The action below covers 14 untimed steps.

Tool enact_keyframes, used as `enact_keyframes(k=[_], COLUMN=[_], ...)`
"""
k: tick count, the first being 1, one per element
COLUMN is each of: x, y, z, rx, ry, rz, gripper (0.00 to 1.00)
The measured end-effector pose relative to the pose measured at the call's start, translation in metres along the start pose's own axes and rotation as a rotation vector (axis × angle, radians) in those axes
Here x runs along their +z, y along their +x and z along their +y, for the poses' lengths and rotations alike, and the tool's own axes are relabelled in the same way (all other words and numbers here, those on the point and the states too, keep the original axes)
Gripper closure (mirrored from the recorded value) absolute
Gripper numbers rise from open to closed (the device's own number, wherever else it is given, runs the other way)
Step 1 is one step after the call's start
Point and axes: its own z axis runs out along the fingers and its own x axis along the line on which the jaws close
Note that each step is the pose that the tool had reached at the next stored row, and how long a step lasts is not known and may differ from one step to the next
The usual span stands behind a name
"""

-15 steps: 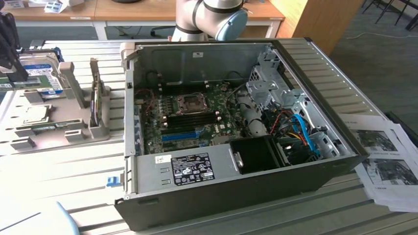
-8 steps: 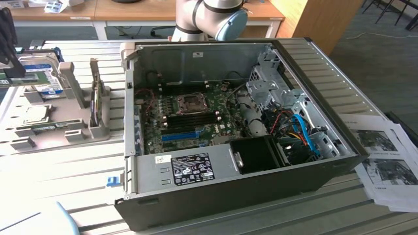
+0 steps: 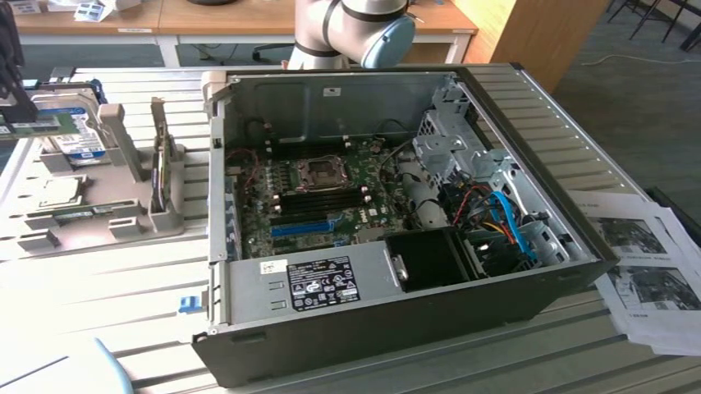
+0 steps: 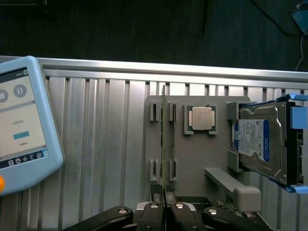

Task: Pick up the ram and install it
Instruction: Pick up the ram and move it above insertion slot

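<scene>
The fingers [image 4: 153, 216] of the gripper [image 4: 164, 208] are pinched almost together on the ram [image 4: 163, 144]. It stands on edge between them and runs straight out ahead of the fingertips as a thin line. Under that line lies the grey holder [image 4: 192, 159], with its paired clips [image 4: 154, 113] on either side of the stick. The wrist view does not make plain whether the ram is clear of those clips, but in the exterior view the ram [image 3: 44, 125] appears to hang above the holder. To one side of the fingers, on the holder, sit a square silver processor chip [image 4: 201, 118] and, farther out, a hard drive [image 4: 255, 139] with a blue-and-white label. On the opposite side, well apart, a blue-framed teach pendant [image 4: 19, 125] lies on the table. The table top [image 4: 96, 144] is bare ribbed aluminium, bright under the light, and it ends a little beyond the holder, with dark floor [image 4: 144, 29] past the edge. Well away from the fingers, the same ribbed surface carries an open computer case [image 3: 362, 328] with its motherboard [image 3: 318, 197] exposed, and printed sheets [image 3: 646, 271] at the exterior view's right. Behind the case are the arm [image 3: 350, 25], wooden desks [image 3: 110, 20] and grey-blue carpet [image 3: 635, 98].
</scene>
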Motion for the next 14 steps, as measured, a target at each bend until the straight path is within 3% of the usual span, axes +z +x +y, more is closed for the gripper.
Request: enact_keyframes(k=[7,14], x=[-0.0084,-0.0087], y=[-0.0001,-0.0002], z=[0.0002,0.0002], rx=[0.000,0.000], ry=[0.0000,-0.0001], rz=[0.0000,0.0001], gripper=[0.89,0.89])
